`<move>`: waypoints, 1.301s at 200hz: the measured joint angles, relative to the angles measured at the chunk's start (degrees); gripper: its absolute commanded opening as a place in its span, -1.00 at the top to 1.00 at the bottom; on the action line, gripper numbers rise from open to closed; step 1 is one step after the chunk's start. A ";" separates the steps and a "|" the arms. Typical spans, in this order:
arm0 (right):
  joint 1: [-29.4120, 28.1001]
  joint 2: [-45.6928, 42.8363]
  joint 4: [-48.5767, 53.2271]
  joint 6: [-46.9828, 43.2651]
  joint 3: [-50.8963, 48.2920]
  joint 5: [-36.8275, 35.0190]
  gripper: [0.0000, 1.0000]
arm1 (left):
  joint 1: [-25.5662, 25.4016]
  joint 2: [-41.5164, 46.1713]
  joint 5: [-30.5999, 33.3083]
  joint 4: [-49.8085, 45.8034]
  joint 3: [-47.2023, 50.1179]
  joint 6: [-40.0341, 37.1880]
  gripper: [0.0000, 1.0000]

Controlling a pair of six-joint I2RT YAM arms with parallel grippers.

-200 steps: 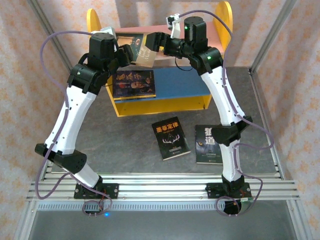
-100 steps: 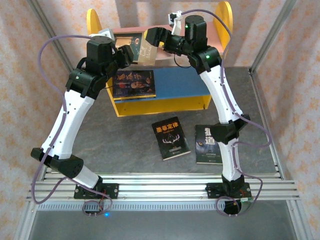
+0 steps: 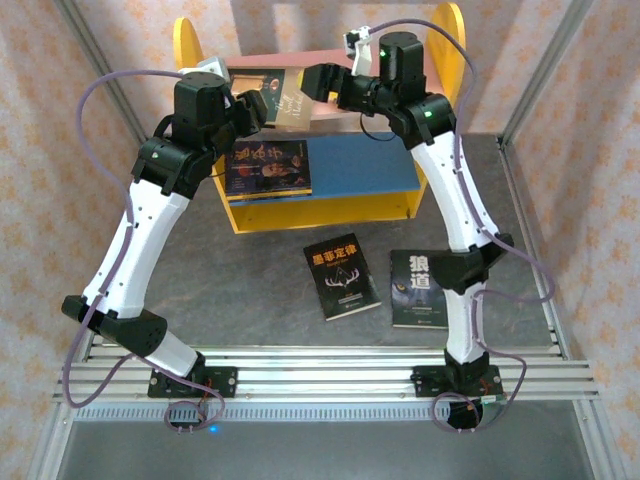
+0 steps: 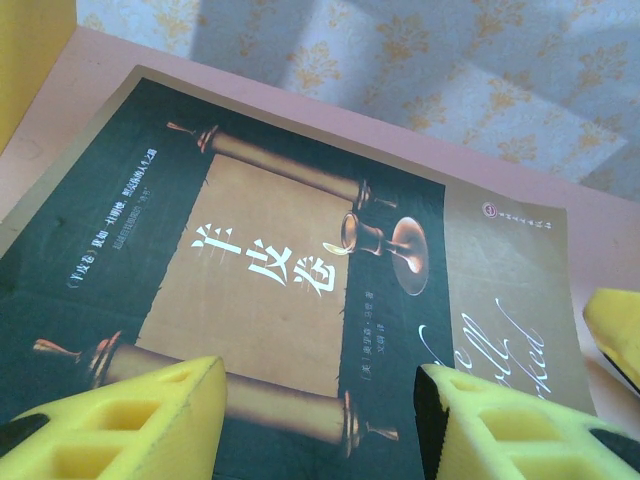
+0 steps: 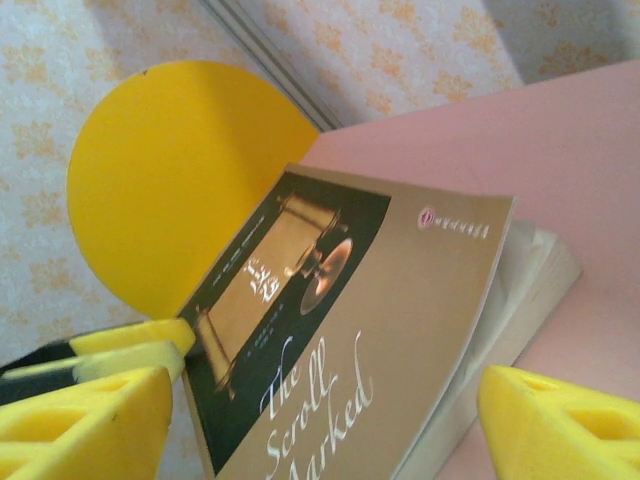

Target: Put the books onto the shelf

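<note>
We see the shelf (image 3: 320,212) at twelve o'clock on the tabletop (image 3: 250,280), the upper book (image 3: 290,100) on its top board (image 5: 560,150), the lower book (image 3: 268,167) on its bottom board (image 3: 360,170), both toward nine. At the shelf's six o'clock lies the centre book (image 3: 341,277), the right book (image 3: 427,288) near at its three.

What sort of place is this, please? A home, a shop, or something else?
Probably a robot test cell, not a home: metal posts frame papered walls, two arms are bolted to a rail, and a toy-like shelf with books is staged on the table.
</note>
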State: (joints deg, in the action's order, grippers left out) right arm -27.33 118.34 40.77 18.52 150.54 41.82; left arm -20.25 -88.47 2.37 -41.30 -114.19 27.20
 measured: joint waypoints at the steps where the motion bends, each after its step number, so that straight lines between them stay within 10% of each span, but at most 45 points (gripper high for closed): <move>1: -0.02 -0.13 0.15 -0.04 -0.17 0.00 -0.58 | 0.00 0.00 -0.02 0.00 0.00 0.00 -0.06; 260: -9.11 -9.79 6.86 -7.65 -17.18 -12.09 -0.54 | 0.00 0.13 0.94 0.46 0.37 0.90 -0.06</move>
State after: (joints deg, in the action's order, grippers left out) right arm -36.45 108.55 47.64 10.87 133.36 29.74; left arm -20.25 -88.33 3.31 -40.84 -113.82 28.10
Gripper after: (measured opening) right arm 0.771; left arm 0.529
